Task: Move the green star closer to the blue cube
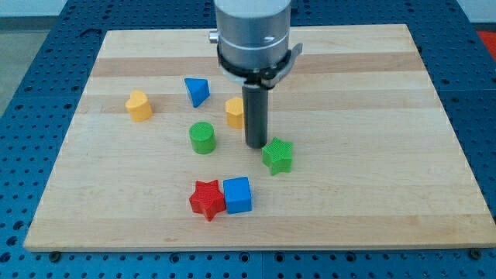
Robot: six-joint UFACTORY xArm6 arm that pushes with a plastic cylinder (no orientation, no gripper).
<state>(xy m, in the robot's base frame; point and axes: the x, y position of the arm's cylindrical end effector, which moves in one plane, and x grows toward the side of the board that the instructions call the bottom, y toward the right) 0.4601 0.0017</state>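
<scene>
The green star (277,156) lies right of the board's middle. The blue cube (238,194) lies below and to its left, touching a red star (206,199) on the cube's left side. My tip (256,145) stands just at the green star's upper left edge, touching it or nearly so. The rod hangs from the grey arm body at the view's top.
A green cylinder (202,138) stands left of the tip. A yellow block (235,112) sits partly behind the rod. A blue triangular block (197,91) and a yellow heart-like block (139,106) lie toward the upper left. The wooden board (372,194) rests on a blue pegboard table.
</scene>
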